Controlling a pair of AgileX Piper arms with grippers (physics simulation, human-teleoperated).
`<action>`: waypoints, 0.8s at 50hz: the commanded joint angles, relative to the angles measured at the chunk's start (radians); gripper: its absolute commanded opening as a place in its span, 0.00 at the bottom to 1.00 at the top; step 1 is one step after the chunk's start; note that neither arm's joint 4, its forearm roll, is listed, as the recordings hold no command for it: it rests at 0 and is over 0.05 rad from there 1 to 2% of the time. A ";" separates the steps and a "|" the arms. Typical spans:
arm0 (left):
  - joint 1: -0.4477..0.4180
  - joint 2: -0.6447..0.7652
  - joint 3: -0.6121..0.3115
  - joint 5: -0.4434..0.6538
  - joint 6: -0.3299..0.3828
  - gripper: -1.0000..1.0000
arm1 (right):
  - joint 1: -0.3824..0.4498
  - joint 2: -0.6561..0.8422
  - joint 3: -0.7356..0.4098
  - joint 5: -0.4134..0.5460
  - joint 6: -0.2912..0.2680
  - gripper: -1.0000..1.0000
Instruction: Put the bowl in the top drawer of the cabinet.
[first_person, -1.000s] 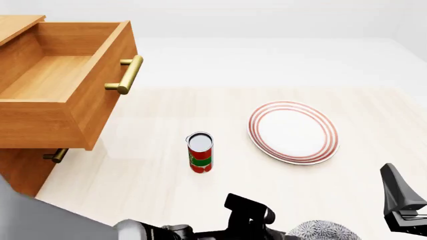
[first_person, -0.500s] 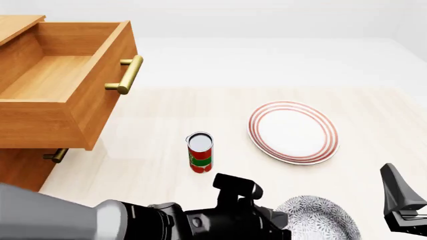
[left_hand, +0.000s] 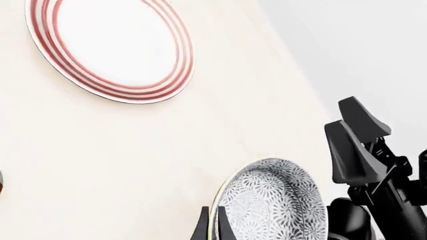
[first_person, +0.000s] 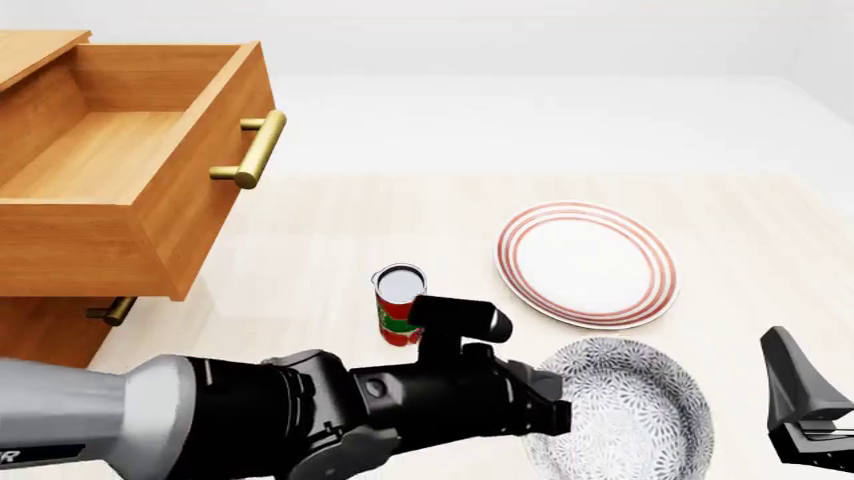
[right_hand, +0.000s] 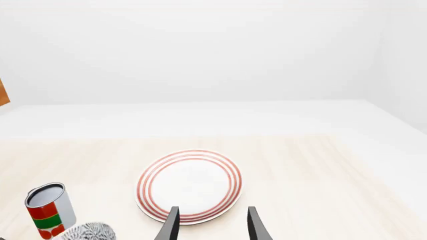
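Observation:
The bowl (first_person: 627, 405), white with a dense blue-grey floral pattern, hangs tilted near the table's front edge, right of centre. My left gripper (first_person: 545, 418) is shut on its left rim. The left wrist view shows both thin fingers (left_hand: 202, 228) pinching the bowl (left_hand: 277, 202) at its rim. The top drawer (first_person: 127, 165) of the cabinet (first_person: 47, 335) stands pulled open at the far left, its brass handle (first_person: 254, 148) facing the table. My right gripper (right_hand: 212, 226) is open with nothing in it and sits low at the front right (first_person: 801, 405), apart from the bowl.
A flat white plate with red rings (first_person: 587, 263) lies right of centre. A red and green can (first_person: 399, 303) stands upright just behind my left arm. The lower drawer's handle (first_person: 114, 311) shows under the open drawer. The bowl's edge (right_hand: 87, 232) shows in the right wrist view.
My left arm has risen and come further into the front view, carrying the bowl up and away from the front edge. The right arm has not moved.

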 joint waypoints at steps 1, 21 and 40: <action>0.032 -0.041 -0.047 0.102 0.012 0.00 | 0.000 0.000 0.000 0.000 0.000 1.00; 0.054 -0.130 -0.085 0.219 0.036 0.00 | 0.000 0.000 0.000 0.000 0.000 1.00; 0.083 -0.205 -0.150 0.325 0.042 0.00 | 0.000 0.000 0.000 0.000 0.000 1.00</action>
